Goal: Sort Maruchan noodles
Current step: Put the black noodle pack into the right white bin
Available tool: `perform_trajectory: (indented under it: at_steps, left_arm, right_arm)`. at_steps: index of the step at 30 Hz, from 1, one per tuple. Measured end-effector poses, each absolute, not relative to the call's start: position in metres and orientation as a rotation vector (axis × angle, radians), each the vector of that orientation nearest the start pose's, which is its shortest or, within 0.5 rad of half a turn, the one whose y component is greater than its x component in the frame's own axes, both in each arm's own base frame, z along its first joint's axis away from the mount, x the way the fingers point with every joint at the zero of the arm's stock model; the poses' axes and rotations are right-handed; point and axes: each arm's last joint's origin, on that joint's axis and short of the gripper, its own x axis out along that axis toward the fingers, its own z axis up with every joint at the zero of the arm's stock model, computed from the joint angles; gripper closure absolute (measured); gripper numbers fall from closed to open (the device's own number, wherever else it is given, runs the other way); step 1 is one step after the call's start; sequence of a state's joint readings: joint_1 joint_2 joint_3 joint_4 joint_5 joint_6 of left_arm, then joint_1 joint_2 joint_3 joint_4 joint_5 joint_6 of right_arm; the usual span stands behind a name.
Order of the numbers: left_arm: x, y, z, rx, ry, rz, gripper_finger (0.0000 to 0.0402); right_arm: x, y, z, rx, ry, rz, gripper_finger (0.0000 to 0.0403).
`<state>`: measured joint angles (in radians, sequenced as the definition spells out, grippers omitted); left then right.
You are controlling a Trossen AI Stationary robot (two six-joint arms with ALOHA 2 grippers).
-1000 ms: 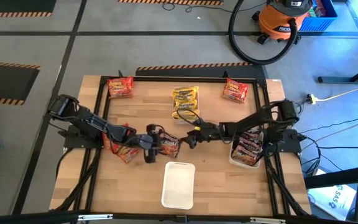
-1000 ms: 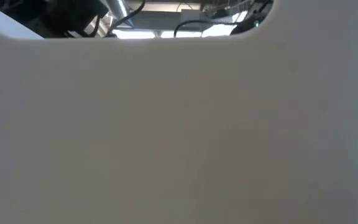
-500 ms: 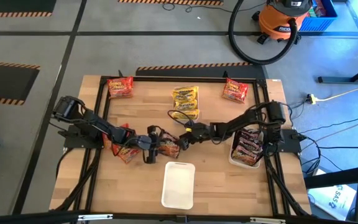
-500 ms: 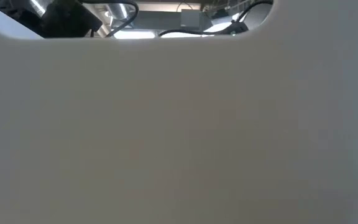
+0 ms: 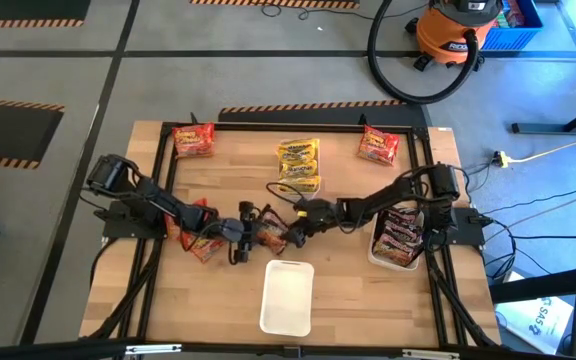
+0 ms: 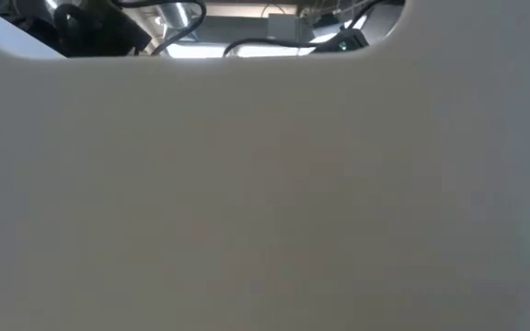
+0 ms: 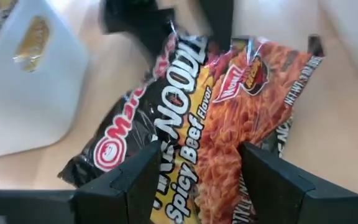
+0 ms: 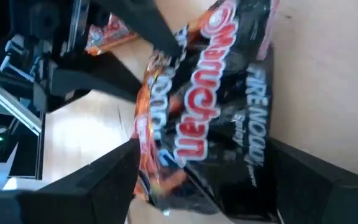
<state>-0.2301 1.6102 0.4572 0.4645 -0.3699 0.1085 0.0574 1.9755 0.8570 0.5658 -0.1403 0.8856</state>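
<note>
A dark and orange Fire noodle packet (image 5: 270,236) lies at the table's middle between my two grippers; whether it is one packet or two overlapping, I cannot tell. My left gripper (image 5: 243,240) comes from the left and is shut on the packet's near end (image 7: 191,112). My right gripper (image 5: 293,233) comes from the right and is open. Its fingers (image 8: 114,177) stand on either side of the packet's other end (image 8: 222,112), and no touch shows. My left gripper holds the packet by the end toward the table's left (image 7: 194,165), which sits between its two fingers (image 7: 145,177). The fingers slant down from the table's left and lie along the packet's two long edges. Whether the packet's far end rests on the table I cannot tell.
An empty white tray (image 5: 288,297) stands near the front edge and blocks the low view (image 6: 265,184). A tray (image 5: 373,250) at the right holds dark packets. Red packets lie at the back left (image 5: 193,138), back right (image 5: 378,147) and under my left arm (image 5: 196,238). Yellow ones (image 5: 298,163) lie at the back middle.
My right gripper has gone toward the table's left and a little toward the near edge, up to the dark packet, staying open. The packet has kept its place at my left gripper.
</note>
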Motion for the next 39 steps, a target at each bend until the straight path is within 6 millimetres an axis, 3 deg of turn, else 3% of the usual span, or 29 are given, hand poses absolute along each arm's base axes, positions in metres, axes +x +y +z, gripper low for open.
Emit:
perform_trajectory:
  at_steps: [7, 13, 19, 28, 33, 39]
  left_arm:
    - [0.262, -0.053, 0.131, 0.319, 0.599, 0.147, 0.0190]
    - [0.251, -0.067, 0.142, 0.213, 0.640, 0.118, 0.0190]
    - [0.239, -0.071, 0.132, 0.114, 0.759, 0.163, 0.0190]
    - [0.240, -0.071, 0.121, 0.074, 0.784, 0.228, 0.0190]
    - [0.240, -0.070, 0.122, 0.090, 0.772, 0.253, 0.0190]
    - [0.240, -0.062, 0.120, 0.099, 0.804, 0.288, 0.0190]
  right_arm:
    - [0.365, 0.022, 0.105, 0.901, 0.634, -0.026, 0.0100]
    - [0.361, 0.013, 0.119, 0.872, 0.641, -0.060, 0.0100]
    - [0.349, -0.001, 0.128, 0.835, 0.722, -0.144, 0.0100]
    - [0.353, -0.010, 0.129, 0.740, 0.555, -0.396, 0.0100]
    - [0.360, 0.006, 0.114, 0.768, 0.552, -0.315, 0.0100]
    - [0.359, 0.030, 0.112, 0.780, 0.617, -0.165, 0.0100]
